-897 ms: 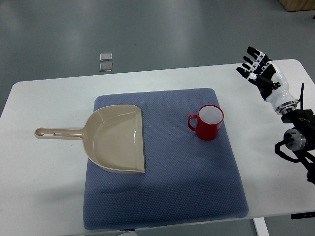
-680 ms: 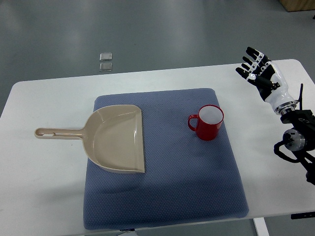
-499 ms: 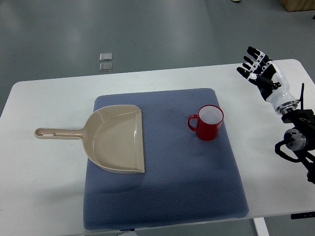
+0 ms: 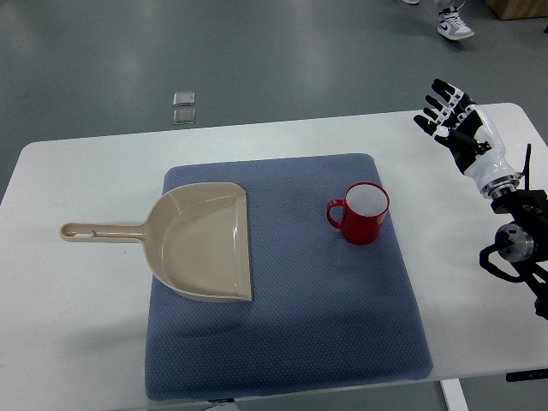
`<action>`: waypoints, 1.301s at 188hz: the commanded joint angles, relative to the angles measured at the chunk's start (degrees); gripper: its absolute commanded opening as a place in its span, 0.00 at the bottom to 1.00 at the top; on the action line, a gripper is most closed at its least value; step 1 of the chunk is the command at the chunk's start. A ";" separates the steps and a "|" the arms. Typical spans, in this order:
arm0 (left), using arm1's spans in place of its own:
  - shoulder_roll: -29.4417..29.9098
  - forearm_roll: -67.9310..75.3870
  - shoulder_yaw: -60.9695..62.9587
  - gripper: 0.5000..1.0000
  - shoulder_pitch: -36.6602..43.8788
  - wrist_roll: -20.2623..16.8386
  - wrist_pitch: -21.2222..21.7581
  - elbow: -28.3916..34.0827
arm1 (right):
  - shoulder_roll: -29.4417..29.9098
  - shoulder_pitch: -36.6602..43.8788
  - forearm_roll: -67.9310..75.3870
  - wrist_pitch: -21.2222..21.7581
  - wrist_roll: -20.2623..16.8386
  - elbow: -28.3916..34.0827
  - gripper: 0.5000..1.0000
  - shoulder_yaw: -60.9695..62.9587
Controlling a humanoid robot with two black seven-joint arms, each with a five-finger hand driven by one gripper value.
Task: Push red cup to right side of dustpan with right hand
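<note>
On the white table (image 4: 68, 308) lay a blue mat (image 4: 342, 325). On it the tan dustpan (image 4: 201, 241) sat at left, its handle reaching onto the table, and the red cup (image 4: 363, 212) stood upright well to its right. Farther right, the right hand (image 4: 458, 127) hovered above the table's corner, fingers spread, holding nothing.

A blue mat (image 4: 342, 325) is lying on a white table (image 4: 77, 317), while a person's shoe (image 4: 455, 26) is showing on the grey floor (image 4: 257, 51) beyond
</note>
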 commanded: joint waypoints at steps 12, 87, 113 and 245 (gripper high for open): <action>0.00 0.00 0.07 1.00 -0.01 -0.08 0.00 -0.13 | -0.04 0.00 0.00 0.16 0.11 -0.03 0.85 0.00; 0.00 0.00 0.07 1.00 -0.01 0.00 0.00 0.05 | -0.30 0.00 -0.09 0.25 0.11 -0.21 0.85 -0.70; 0.00 0.00 0.07 1.00 -0.01 0.00 0.00 -0.04 | -0.21 0.00 -0.09 0.25 0.02 -0.30 0.85 -0.52; 0.00 0.00 0.15 1.00 -0.01 0.00 0.00 0.05 | -2.67 -1.93 -0.70 8.42 1.25 0.41 0.85 -1.14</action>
